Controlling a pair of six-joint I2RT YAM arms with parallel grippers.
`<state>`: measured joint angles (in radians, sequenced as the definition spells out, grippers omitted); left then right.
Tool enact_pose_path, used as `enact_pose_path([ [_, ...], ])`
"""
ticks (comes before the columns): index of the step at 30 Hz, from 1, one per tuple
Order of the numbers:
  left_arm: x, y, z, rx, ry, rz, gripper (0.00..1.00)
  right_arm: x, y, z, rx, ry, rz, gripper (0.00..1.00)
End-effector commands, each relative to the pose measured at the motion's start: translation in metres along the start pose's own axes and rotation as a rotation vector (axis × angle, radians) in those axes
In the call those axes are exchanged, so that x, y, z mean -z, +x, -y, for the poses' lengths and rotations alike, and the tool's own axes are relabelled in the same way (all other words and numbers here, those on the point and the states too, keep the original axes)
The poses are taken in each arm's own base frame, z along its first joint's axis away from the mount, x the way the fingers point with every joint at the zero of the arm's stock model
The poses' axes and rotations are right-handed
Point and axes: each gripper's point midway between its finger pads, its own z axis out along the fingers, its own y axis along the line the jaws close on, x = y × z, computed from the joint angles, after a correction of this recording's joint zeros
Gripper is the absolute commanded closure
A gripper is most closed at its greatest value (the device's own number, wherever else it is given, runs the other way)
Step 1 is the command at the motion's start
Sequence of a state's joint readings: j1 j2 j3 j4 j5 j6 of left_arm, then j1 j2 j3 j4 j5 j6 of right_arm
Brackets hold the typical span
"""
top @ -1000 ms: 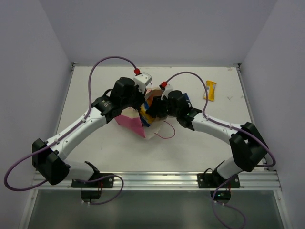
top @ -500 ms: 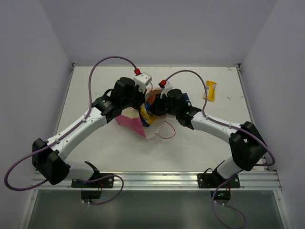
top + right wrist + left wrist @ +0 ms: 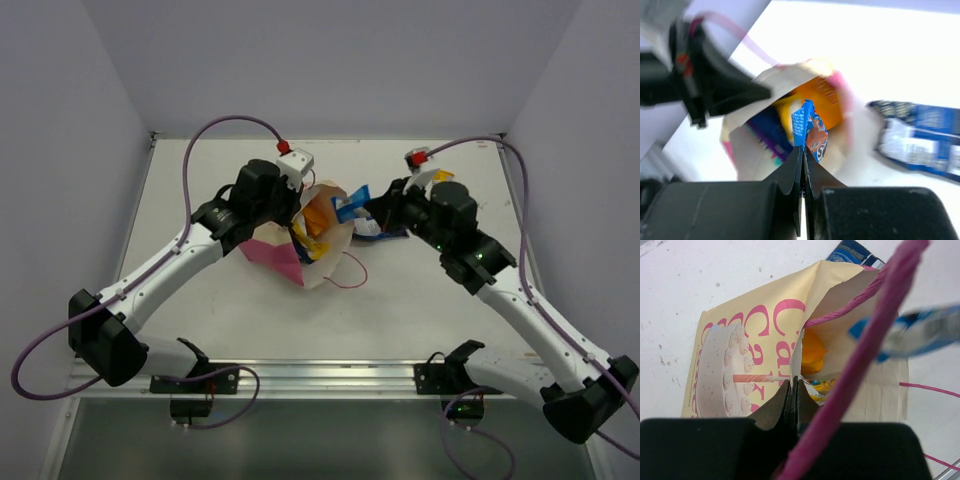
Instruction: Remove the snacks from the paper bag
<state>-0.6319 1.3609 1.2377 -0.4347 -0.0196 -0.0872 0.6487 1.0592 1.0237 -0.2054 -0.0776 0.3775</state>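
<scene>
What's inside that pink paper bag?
An orange packet, a yellow packet and a purple packet show in the paper bag's mouth. Anything beneath them is covered, so the count is unsure.

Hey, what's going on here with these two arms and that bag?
The left pincer pinches the bag at its rim, holding the mouth open. The right pincer is shut on a blue packet at the mouth. A second blue packet lies beside the bag, and an orange packet is among those inside.
</scene>
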Motion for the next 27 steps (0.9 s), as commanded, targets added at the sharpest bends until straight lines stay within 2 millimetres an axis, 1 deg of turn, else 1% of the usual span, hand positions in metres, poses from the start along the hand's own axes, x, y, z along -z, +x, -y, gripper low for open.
enact_pose_path([
  [1,-0.008,0.019,-0.022,0.007,-0.077,-0.057,1.0,0.028,-0.044,0.048,-0.007,0.171,0.105,1.0],
  [2,-0.008,0.019,-0.023,0.01,-0.079,-0.057,1.0,0.031,-0.052,0.057,-0.019,0.192,0.124,1.0],
  [3,-0.008,0.02,-0.024,0.012,-0.078,-0.057,1.0,0.032,-0.059,0.083,-0.047,0.249,0.134,1.0],
  [4,-0.008,0.019,-0.023,0.012,-0.073,-0.054,1.0,0.029,-0.064,0.088,-0.059,0.241,0.142,1.0],
  [5,-0.008,0.018,-0.023,0.013,-0.069,-0.051,1.0,0.027,-0.071,0.098,-0.067,0.259,0.158,1.0],
  [6,-0.009,0.018,-0.021,0.012,-0.06,-0.051,1.0,0.017,-0.069,0.123,-0.089,0.309,0.141,1.0],
  [7,-0.008,0.017,-0.02,0.013,-0.055,-0.05,1.0,0.009,-0.075,0.13,-0.091,0.302,0.15,1.0],
  [8,-0.008,0.017,-0.018,0.011,-0.045,-0.048,1.0,0.002,-0.086,0.136,-0.107,0.298,0.16,1.0],
  [9,-0.008,0.016,-0.018,0.009,-0.043,-0.049,1.0,-0.017,-0.075,0.162,-0.147,0.32,0.109,1.0],
  [10,-0.008,0.016,-0.018,0.008,-0.04,-0.047,1.0,-0.03,-0.079,0.164,-0.155,0.275,0.1,1.0],
  [11,-0.008,0.015,-0.017,0.007,-0.035,-0.046,1.0,-0.039,-0.095,0.167,-0.16,0.257,0.118,1.0],
  [12,-0.008,0.015,-0.016,0.005,-0.032,-0.046,1.0,-0.051,-0.095,0.174,-0.172,0.25,0.104,1.0],
  [13,-0.007,0.015,-0.016,0.007,-0.031,-0.046,1.0,-0.077,-0.08,0.192,-0.199,0.247,0.06,1.0],
  [14,-0.007,0.015,-0.015,0.007,-0.025,-0.047,1.0,-0.088,-0.093,0.188,-0.194,0.199,0.068,1.0],
  [15,-0.006,0.014,-0.014,0.008,-0.02,-0.046,1.0,-0.1,-0.093,0.192,-0.202,0.176,0.066,1.0],
  [16,-0.006,0.014,-0.014,0.008,-0.019,-0.046,1.0,-0.121,-0.075,0.205,-0.249,0.161,0.025,1.0],
  [17,-0.004,0.013,-0.014,0.01,-0.019,-0.043,1.0,-0.129,-0.078,0.207,-0.261,0.126,0.026,1.0],
  [18,-0.005,0.015,-0.014,0.012,-0.02,-0.046,1.0,-0.137,-0.073,0.213,-0.276,0.116,0.021,1.0],
  [19,-0.005,0.015,-0.014,0.012,-0.02,-0.048,1.0,-0.149,-0.055,0.226,-0.307,0.122,-0.017,0.98],
  [20,-0.004,0.015,-0.014,0.012,-0.019,-0.045,1.0,-0.152,-0.055,0.235,-0.315,0.122,-0.019,0.94],
  [21,-0.004,0.017,-0.014,0.012,-0.019,-0.049,1.0,-0.155,-0.051,0.243,-0.323,0.132,-0.028,0.88],
  [22,-0.004,0.017,-0.009,0.012,0.007,-0.048,1.0,-0.157,-0.044,0.253,-0.319,0.151,-0.043,0.74],
  [23,-0.004,0.017,-0.009,0.012,0.009,-0.048,1.0,-0.153,-0.041,0.268,-0.315,0.214,-0.043,0.65],
  [24,-0.004,0.017,-0.008,0.009,0.012,-0.05,1.0,-0.147,-0.034,0.276,-0.308,0.265,-0.071,0.58],
  [25,-0.004,0.017,-0.009,0.009,0.011,-0.048,1.0,-0.141,-0.034,0.281,-0.254,0.302,-0.076,0.43],
  [26,-0.005,0.018,-0.008,0.008,0.013,-0.053,1.0,-0.131,-0.038,0.275,-0.229,0.315,-0.075,0.39],
  [27,-0.004,0.017,-0.008,0.005,0.015,-0.052,1.0,-0.124,-0.041,0.269,-0.208,0.311,-0.076,0.37],
])
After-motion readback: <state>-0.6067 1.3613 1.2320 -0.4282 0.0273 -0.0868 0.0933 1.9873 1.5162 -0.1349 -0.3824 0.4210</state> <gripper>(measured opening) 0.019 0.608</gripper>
